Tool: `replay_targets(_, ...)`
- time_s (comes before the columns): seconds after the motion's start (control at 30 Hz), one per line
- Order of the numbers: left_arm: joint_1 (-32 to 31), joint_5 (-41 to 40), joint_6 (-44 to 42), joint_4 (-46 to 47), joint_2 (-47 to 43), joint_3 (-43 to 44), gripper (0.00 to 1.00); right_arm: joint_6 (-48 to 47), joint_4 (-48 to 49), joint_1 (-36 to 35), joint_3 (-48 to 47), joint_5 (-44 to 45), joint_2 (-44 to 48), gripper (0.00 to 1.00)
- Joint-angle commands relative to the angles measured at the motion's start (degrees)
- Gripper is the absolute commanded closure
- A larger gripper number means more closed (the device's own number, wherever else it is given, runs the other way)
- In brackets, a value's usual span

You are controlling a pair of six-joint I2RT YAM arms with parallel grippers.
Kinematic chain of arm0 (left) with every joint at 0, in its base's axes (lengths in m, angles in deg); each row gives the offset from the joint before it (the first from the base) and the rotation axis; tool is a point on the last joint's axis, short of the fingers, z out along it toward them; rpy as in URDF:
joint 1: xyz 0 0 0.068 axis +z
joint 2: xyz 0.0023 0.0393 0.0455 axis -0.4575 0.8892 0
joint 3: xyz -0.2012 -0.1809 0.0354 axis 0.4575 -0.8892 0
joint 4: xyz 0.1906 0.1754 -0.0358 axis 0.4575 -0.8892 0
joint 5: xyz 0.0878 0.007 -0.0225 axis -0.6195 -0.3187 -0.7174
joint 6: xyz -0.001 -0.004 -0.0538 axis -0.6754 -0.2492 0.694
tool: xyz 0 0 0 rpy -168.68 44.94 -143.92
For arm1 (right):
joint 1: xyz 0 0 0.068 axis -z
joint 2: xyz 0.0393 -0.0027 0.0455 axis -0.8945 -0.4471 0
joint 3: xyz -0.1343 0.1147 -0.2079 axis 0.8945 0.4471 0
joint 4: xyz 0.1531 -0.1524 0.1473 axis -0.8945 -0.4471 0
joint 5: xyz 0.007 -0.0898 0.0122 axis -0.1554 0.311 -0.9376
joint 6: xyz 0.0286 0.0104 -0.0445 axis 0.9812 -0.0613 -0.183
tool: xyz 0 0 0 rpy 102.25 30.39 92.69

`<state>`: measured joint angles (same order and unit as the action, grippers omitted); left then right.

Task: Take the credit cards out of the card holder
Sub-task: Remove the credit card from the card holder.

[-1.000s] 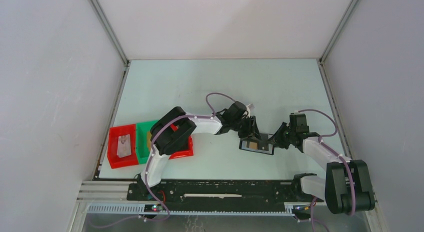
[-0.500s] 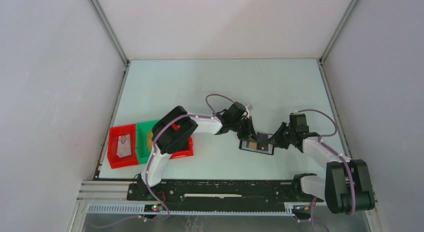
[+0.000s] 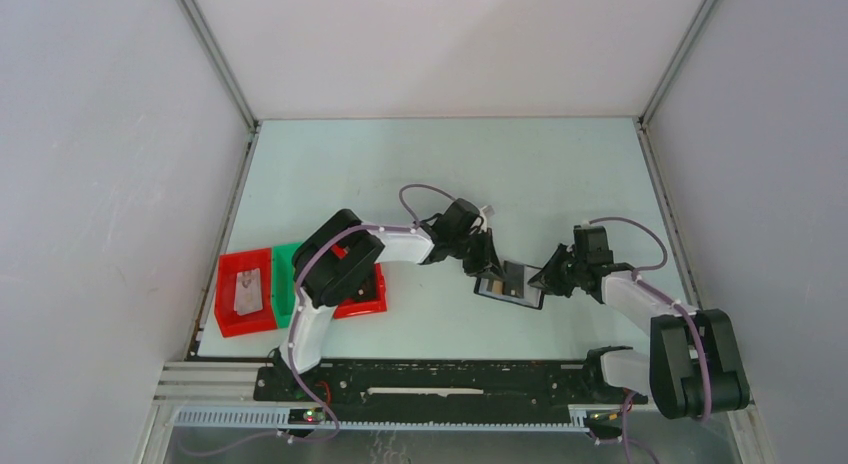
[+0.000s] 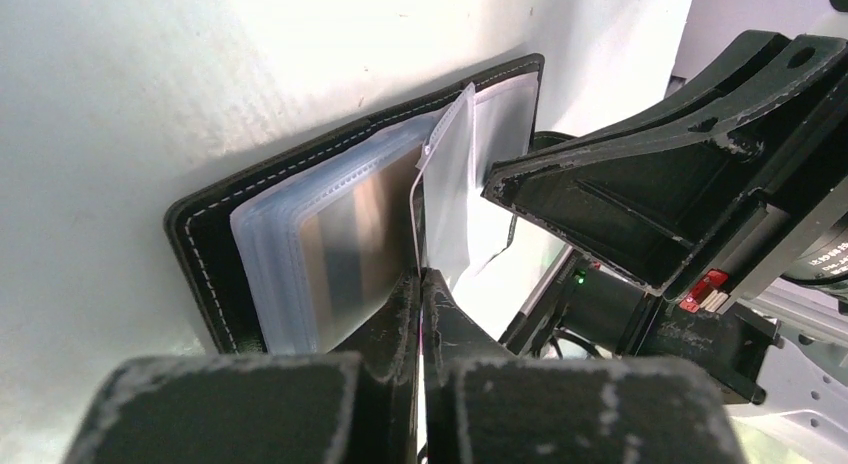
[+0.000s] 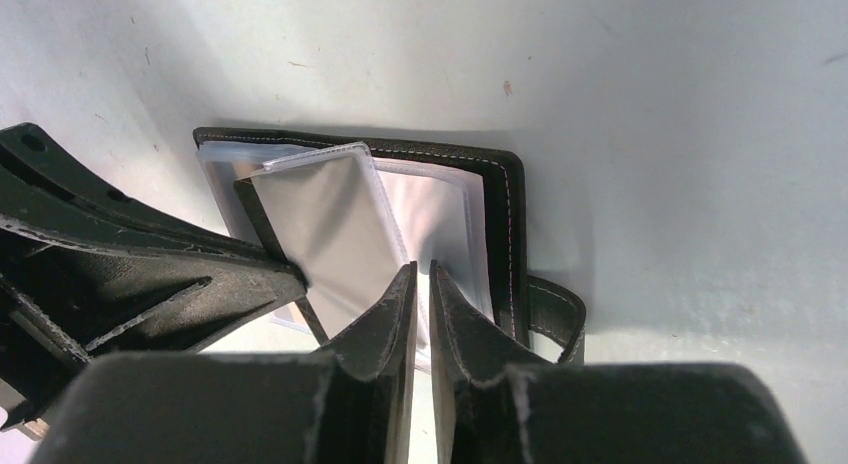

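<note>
The black card holder [image 3: 497, 293] lies open on the table between both arms. In the left wrist view its cover [image 4: 200, 254] holds a stack of clear sleeves with a brownish-grey card [image 4: 350, 234] in them. My left gripper [image 3: 489, 273] [image 4: 421, 276] is shut on the edge of a pale grey card in its clear sleeve [image 4: 445, 184] [image 5: 320, 224], lifted off the stack. My right gripper [image 3: 545, 282] [image 5: 421, 269] sits on the holder's right panel [image 5: 505, 224], jaws a sliver apart on a clear sleeve.
A red tray [image 3: 245, 302] with a grey card in it, a green tray [image 3: 288, 289] and a second red tray [image 3: 367, 304] stand at the left, under the left arm's elbow. The holder's strap loop [image 5: 555, 314] sticks out beside the right fingers.
The left gripper has drawn back to the left, raising the sleeve with the card. The holder has shifted a little left. The right gripper has followed it.
</note>
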<state>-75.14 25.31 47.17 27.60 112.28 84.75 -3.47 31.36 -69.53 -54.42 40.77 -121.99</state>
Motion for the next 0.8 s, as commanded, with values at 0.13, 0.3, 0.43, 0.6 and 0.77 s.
replay_targets(0.13, 1.89, 0.09, -5.68, -3.78, -5.79, -2.08, 1.00, -0.34, -2.29, -0.47, -0.11, 2.80, -0.97, 0.83)
replay_targets(0.3, 2.13, 1.56, -6.62, -3.85, -6.81, -2.51, 1.00, -0.36, -2.26, -0.67, -0.12, 2.97, -0.91, 0.83)
replay_targets(0.43, 2.15, 2.61, -7.00, -3.58, -6.66, -2.31, 1.00, -0.53, -2.24, -0.81, -0.10, 3.13, -0.83, 0.83)
replay_targets(0.6, 2.34, 3.11, -6.48, -2.01, -6.92, -2.87, 1.00, -0.37, -2.32, -0.78, -0.04, 3.24, -0.82, 0.83)
replay_targets(0.77, 4.21, 1.57, -9.89, -6.99, -10.30, -3.43, 1.00, -0.43, -2.46, -0.85, -0.05, 3.08, -0.82, 0.83)
